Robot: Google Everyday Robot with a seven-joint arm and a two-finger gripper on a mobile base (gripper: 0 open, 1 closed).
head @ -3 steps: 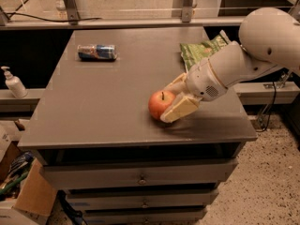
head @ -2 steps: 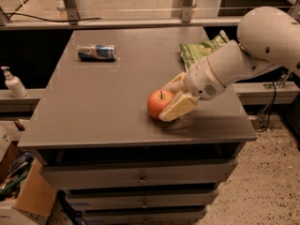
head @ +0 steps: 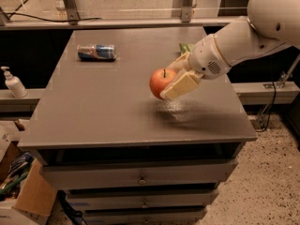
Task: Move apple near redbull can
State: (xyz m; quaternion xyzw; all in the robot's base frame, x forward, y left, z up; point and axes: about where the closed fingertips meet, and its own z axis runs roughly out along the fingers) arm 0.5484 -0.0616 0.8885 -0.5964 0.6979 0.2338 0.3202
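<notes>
The red-orange apple (head: 161,82) with a short dark stem is held in my gripper (head: 174,78), lifted a little above the grey table top (head: 108,102) right of its middle. The gripper's cream fingers (head: 181,85) are shut on the apple from the right side. The redbull can (head: 96,52), blue and silver, lies on its side at the table's far left, well apart from the apple. My white arm (head: 239,39) reaches in from the upper right.
A green chip bag (head: 186,47) peeks out behind the arm at the far right. A white pump bottle (head: 13,83) stands on a ledge left of the table. Drawers (head: 140,177) are below the front edge. A cardboard box (head: 23,196) sits at lower left.
The gripper has lifted the apple off the table and carried it a little up and toward the far side. The can has not moved.
</notes>
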